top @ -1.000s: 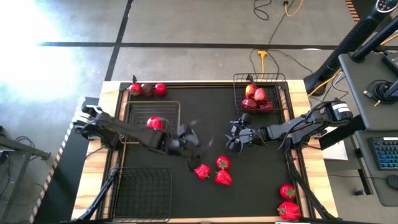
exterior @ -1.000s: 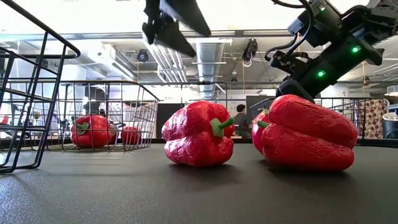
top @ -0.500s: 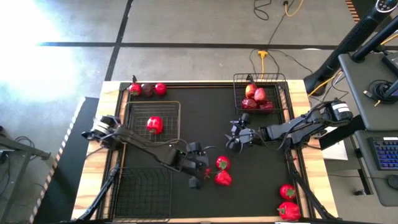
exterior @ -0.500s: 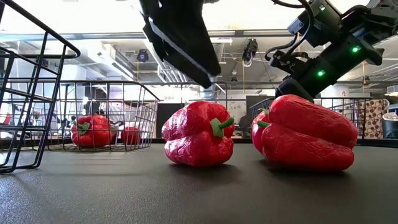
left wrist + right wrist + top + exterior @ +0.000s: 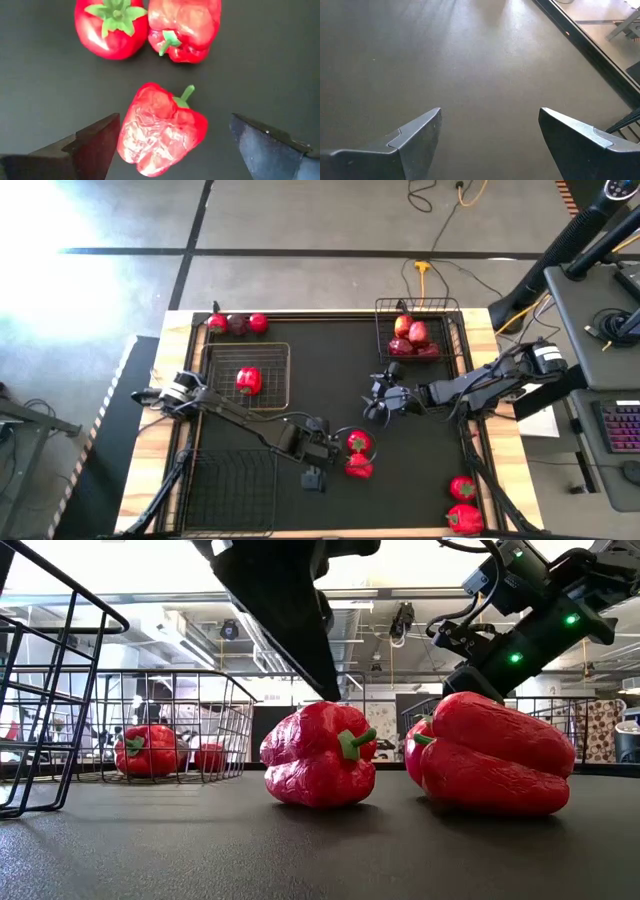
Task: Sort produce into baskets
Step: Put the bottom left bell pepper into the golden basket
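Note:
A lumpy red bell pepper [image 5: 161,131] lies on the black mat, stem tilted up. My left gripper [image 5: 175,125] hangs open right over it, one finger on each side, not plainly touching; in the high view the gripper [image 5: 322,452] hides this pepper. In the low view one finger [image 5: 300,630] slants down to just above the pepper [image 5: 318,755]. Beyond it lie a green-topped tomato [image 5: 114,26] and a second pepper [image 5: 185,27]. My right gripper [image 5: 378,402] waits open over bare mat at centre right. Three wire baskets stand at far left [image 5: 280,350], near left [image 5: 230,490] and far right [image 5: 455,330].
The far left basket holds one red item [image 5: 248,380]; the far right basket holds several apples [image 5: 412,338]. Three red items [image 5: 238,324] lie at the mat's far left edge, and two more [image 5: 463,502] near the near right corner.
My left gripper has gone toward the table's near edge and down, rolling its wrist, until it stands over the nearest pepper with its fingers still open. The pepper has not moved.

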`<state>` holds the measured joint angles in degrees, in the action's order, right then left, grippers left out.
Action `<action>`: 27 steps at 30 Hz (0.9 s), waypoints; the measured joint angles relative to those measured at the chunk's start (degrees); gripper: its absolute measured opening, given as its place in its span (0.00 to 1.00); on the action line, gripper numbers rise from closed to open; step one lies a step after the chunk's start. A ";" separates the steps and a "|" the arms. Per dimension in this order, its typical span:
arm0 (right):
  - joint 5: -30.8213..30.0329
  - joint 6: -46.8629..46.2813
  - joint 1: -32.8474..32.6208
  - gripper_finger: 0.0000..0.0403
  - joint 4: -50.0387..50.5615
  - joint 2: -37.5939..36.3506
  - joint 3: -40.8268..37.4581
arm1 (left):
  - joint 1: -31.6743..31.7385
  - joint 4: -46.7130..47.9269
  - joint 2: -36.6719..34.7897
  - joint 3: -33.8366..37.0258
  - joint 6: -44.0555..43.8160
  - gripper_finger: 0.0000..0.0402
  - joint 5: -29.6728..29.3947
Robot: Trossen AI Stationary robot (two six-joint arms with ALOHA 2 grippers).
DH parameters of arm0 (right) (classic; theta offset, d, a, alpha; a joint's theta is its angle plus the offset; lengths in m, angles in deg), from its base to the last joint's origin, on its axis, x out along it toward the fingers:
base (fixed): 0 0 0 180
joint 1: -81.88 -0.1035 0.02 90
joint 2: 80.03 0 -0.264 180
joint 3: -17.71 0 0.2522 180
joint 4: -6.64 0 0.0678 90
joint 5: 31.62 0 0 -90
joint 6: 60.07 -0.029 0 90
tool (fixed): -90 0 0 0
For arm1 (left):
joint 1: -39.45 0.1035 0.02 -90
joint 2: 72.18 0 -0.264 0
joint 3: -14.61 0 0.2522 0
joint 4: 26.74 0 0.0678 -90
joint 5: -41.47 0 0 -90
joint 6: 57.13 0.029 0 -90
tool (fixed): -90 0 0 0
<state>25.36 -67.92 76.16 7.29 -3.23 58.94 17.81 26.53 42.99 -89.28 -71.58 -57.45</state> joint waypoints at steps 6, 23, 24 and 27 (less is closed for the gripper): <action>0.02 -0.06 0.00 0.81 -0.94 0.04 0.00 | 0.11 0.64 0.04 0.62 9.17 0.89 1.04; 0.09 0.24 0.00 0.81 -1.28 0.11 0.00 | 0.85 -17.23 0.07 11.53 16.54 0.81 -0.96; 0.09 0.24 0.00 0.81 -1.28 0.11 0.00 | 0.87 -17.60 0.07 12.06 15.94 0.79 -0.97; 0.09 0.19 0.00 0.81 -1.26 0.11 0.00 | 1.01 -19.73 0.37 13.14 12.66 0.73 -1.08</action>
<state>25.45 -67.73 76.16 6.03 -3.12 58.94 18.81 6.80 43.36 -76.14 -58.92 -58.53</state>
